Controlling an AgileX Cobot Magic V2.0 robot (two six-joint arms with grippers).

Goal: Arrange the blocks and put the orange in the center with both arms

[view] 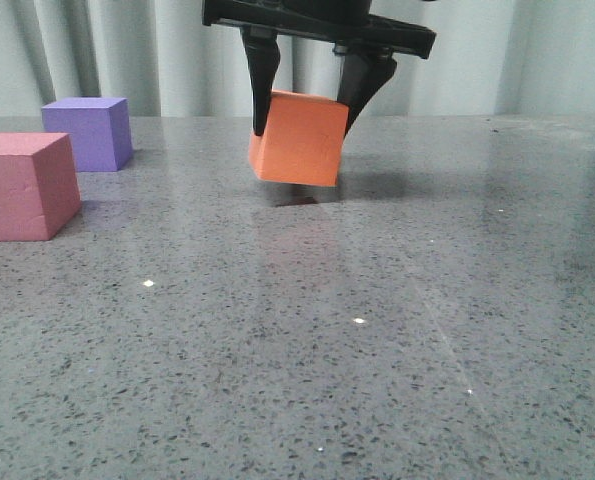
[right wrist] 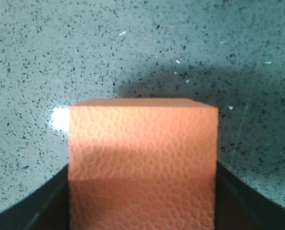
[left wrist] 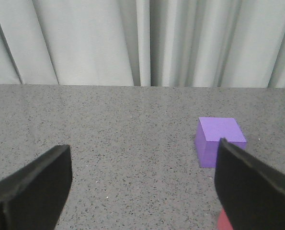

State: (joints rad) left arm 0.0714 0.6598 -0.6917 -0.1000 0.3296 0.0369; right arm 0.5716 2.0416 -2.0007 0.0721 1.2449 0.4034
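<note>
The right hand [view: 305,112] is clenched on the orange cube [view: 299,138], held tilted between its fingers, apparently just off the worktop [view: 377,330]. The left hand [left wrist: 142,189] is spread wide, the purple cube [left wrist: 219,140] beyond it.

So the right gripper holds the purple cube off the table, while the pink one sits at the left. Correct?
Not quite: the right gripper holds the orange cube, tilted above the table, as the front view shows. The purple cube rests behind the pink cube at the left.
</note>
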